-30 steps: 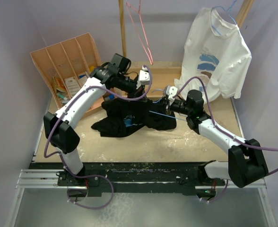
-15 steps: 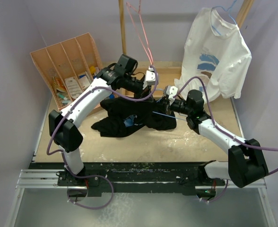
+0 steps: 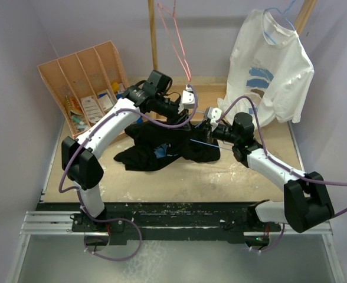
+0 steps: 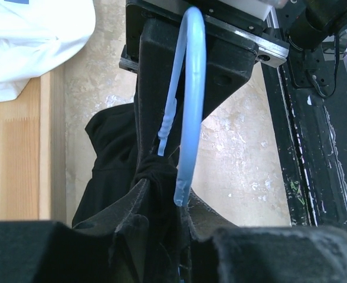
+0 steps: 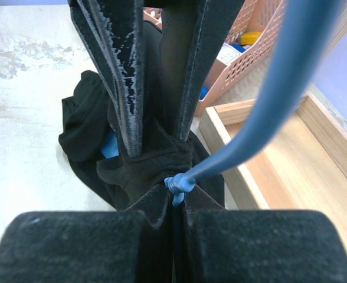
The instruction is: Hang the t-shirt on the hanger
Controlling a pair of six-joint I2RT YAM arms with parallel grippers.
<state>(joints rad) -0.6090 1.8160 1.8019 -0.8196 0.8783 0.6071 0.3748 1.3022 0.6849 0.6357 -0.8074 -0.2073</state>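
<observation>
The black t-shirt (image 3: pixel 153 147) lies bunched on the table between the arms. The light-blue hanger (image 3: pixel 210 144) runs through it, one wire showing at the shirt's right edge. My left gripper (image 3: pixel 189 99) is slightly open around a gathered fold of the t-shirt (image 4: pixel 117 159), right beside the hanger's hook (image 4: pixel 188 88). My right gripper (image 3: pixel 210 117) faces it, shut on the hanger's twisted neck (image 5: pixel 179 183). In the right wrist view the left gripper's fingers (image 5: pixel 117 65) stand a little apart at the black cloth (image 5: pixel 156 168) just beyond that neck. Most of the hanger is hidden in the cloth.
A white t-shirt (image 3: pixel 271 65) hangs at the back right. A pink-red hanger (image 3: pixel 176 41) hangs from a wooden post. A wooden divider box (image 3: pixel 82 82) stands at the back left. A wooden tray (image 3: pixel 218 88) lies behind the grippers, a pink basket (image 5: pixel 250 35) beside it.
My left gripper has moved right and a little back, drawing the t-shirt's fold toward the hanger's hook and the right gripper. The right arm has stayed put.
</observation>
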